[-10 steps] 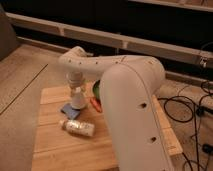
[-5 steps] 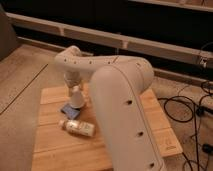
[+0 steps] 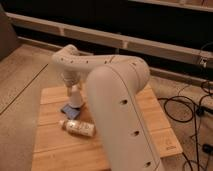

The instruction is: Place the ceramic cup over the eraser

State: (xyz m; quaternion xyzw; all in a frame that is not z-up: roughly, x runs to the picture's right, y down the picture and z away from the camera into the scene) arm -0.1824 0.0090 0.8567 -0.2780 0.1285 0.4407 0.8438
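Observation:
The ceramic cup [image 3: 75, 97] is small, white and tapered, narrow end up, and sits directly under my gripper [image 3: 73, 87] at the back left of the wooden table [image 3: 55, 150]. The gripper reaches down onto the cup's top from above. The cup's base is at the far edge of a flat blue pad [image 3: 68, 110]. I cannot tell whether the cup rests on the surface or hangs just above it. The eraser is hidden from view.
A pale bottle [image 3: 77, 128] lies on its side in front of the blue pad. My large white arm [image 3: 120, 110] covers the table's middle and right side. Black cables [image 3: 185, 107] lie on the floor to the right.
The arm's big link has swung leftward and now covers the green and orange things that showed right of the cup. The cup and gripper have stayed almost in place.

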